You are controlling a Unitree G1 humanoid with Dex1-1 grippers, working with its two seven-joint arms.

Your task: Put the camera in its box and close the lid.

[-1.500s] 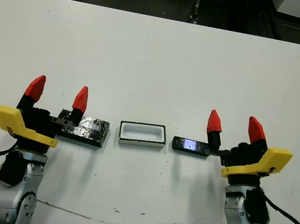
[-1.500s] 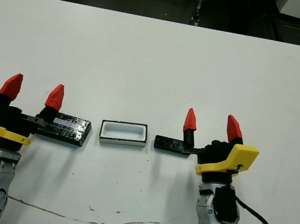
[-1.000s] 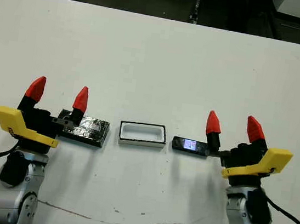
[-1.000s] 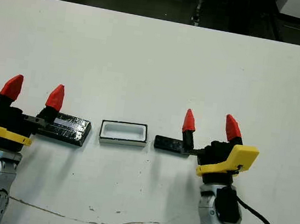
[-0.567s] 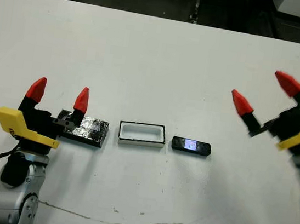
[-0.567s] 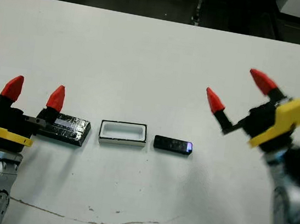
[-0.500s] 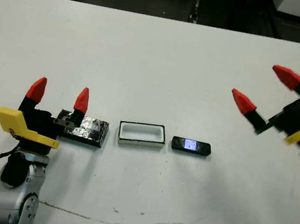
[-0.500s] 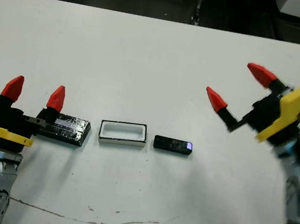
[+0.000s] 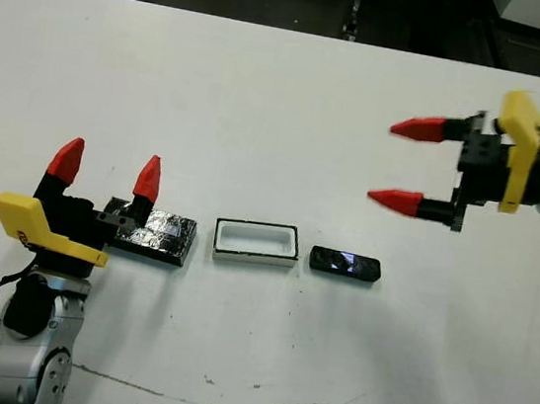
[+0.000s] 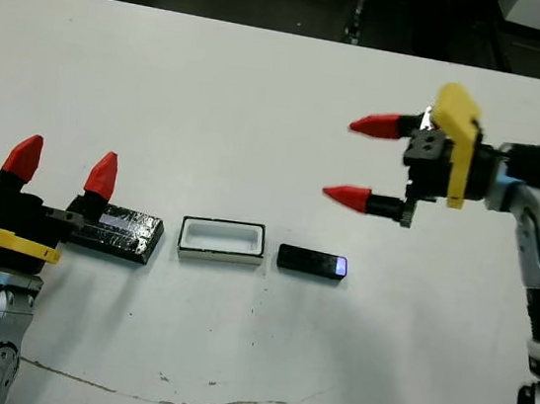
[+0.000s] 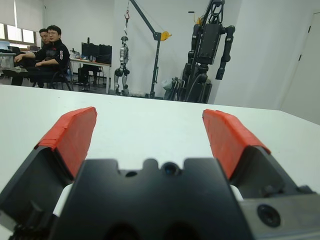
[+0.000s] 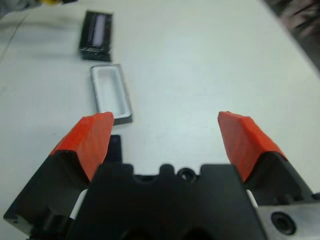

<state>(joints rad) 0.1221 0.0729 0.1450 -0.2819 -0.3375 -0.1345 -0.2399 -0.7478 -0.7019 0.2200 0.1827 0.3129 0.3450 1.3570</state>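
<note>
The camera (image 9: 344, 264) is lying on the white bench (image 9: 262, 111) just right of the open box (image 9: 257, 241). The right hand (image 9: 400, 163) is hovering above, spread wide, empty. The left hand (image 9: 105, 171), also open, is sitting beside the lid (image 9: 158, 233).

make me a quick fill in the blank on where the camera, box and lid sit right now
1. The box lies between the lid and the ____.
2. Inside, the box is ____.
3. The right gripper has its fingers ____.
4. The left gripper is nearest the ____.

Missing words: camera; empty; open; lid
</note>
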